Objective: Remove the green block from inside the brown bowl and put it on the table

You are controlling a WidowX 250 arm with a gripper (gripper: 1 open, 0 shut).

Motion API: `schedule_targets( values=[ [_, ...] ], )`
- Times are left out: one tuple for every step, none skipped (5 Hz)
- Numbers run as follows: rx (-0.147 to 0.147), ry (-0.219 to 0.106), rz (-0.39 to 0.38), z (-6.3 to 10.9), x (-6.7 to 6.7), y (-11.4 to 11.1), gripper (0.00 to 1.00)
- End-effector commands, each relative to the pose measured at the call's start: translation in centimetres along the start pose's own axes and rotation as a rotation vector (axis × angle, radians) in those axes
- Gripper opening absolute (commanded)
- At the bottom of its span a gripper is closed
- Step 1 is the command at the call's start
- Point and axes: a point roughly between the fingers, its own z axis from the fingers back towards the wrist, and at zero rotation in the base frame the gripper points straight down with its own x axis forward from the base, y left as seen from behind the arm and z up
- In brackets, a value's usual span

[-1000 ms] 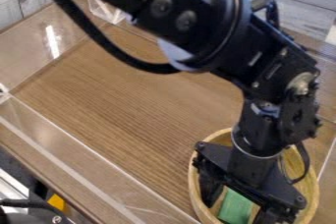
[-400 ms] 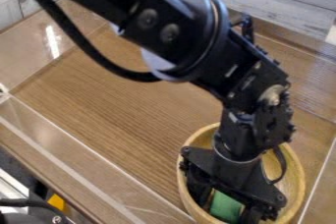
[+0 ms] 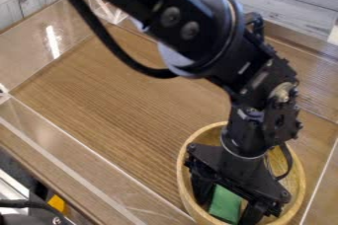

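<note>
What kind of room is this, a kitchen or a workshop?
Probably a robot test bench: a black arm's claw works over a wood-grain table fenced by clear plastic walls, with only a bowl and green block.

Pale plank wall [image 3: 297, 7] behind; light glares off clear acrylic walls [image 3: 53, 39].

The brown bowl [image 3: 292, 154] is sitting on the table [image 3: 119, 96] at its near right corner. The green block [image 3: 227, 205] is lying inside it, between the gripper's [image 3: 232, 197] spread jaws.
</note>
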Motion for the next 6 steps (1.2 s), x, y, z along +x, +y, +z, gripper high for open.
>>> schedule_targets(
  values=[
    [-0.008, -0.022, 0.029, 0.0, 1.1, -0.4, 1.00],
    [-0.008, -0.022, 0.058, -0.3, 1.7, -0.5, 0.00],
    [-0.006, -0.025, 0.083, -0.3, 2.3, -0.6, 0.00],
    [0.000, -0.026, 0.052, -0.3, 1.8, -1.0, 0.00],
    [-0.006, -0.028, 0.084, 0.7, 1.2, -0.8, 0.00],
    [-0.019, -0.045, 0.097, 2.4, 1.6, -0.4, 0.00]
  ],
)
